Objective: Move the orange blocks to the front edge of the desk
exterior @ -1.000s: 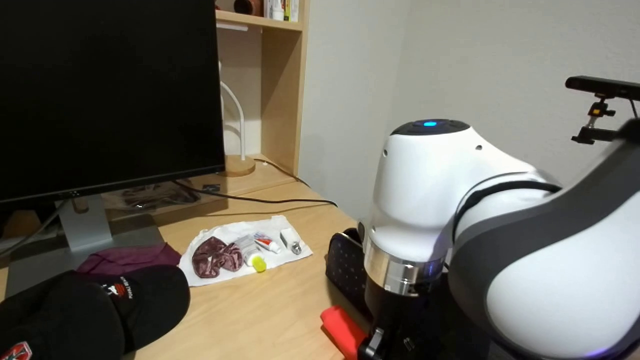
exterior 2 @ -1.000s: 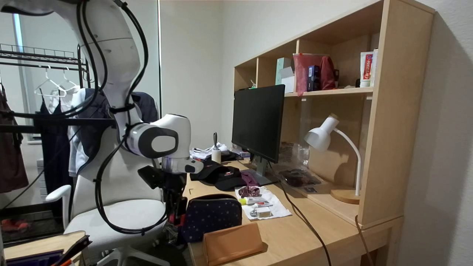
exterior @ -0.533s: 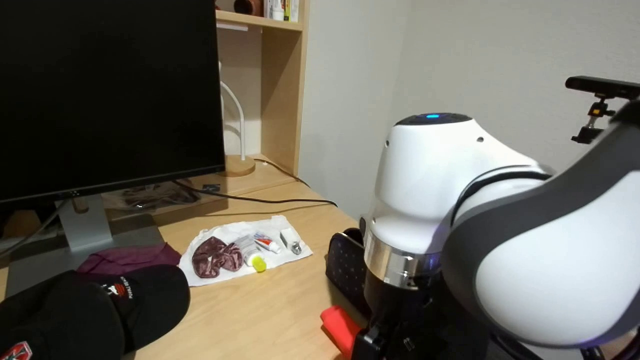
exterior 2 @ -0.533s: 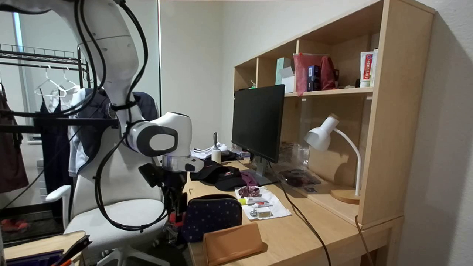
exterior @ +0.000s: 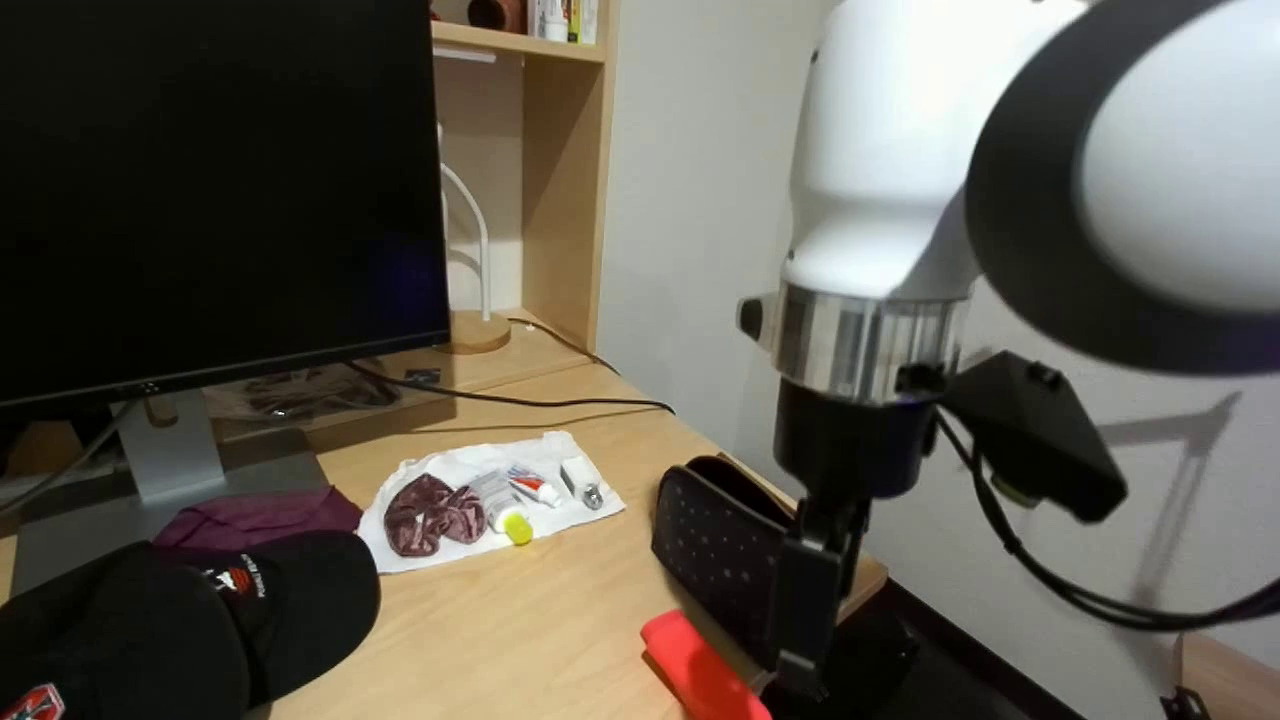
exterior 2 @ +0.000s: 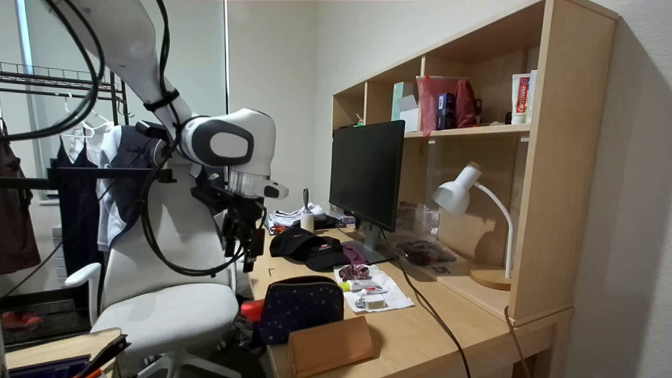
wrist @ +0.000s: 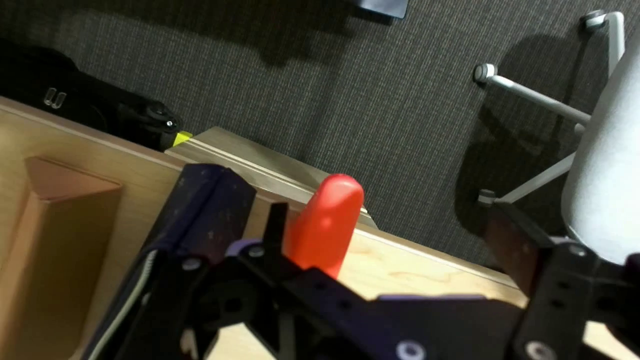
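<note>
An orange-red bar, one of the orange blocks [wrist: 327, 225], lies on the light wood desk [wrist: 430, 265], its far end reaching the front edge and seeming to overhang it. In an exterior view the same orange block [exterior: 698, 668] rests beside the dark pouch; elsewhere the pouch hides most of the orange block [exterior 2: 252, 310]. My gripper [wrist: 395, 225] is open, jaws wide apart, nothing held. Its left finger in the wrist view overlaps the block's side. An exterior view has the gripper [exterior 2: 239, 258] raised well above the block, apart from it.
A dark starred pouch [exterior 2: 302, 310] stands right beside the block, with a tan-orange wedge-shaped case [exterior 2: 331, 346] beyond it. White paper with toiletries [exterior: 585, 515], black caps [exterior: 310, 610] and a monitor [exterior: 220, 190] occupy the desk. A white chair [exterior 2: 168, 315] stands by the front edge.
The gripper has opened wider, then the arm has risen well up from the desk. The orange-red block has stayed in place and shows more fully now.
</note>
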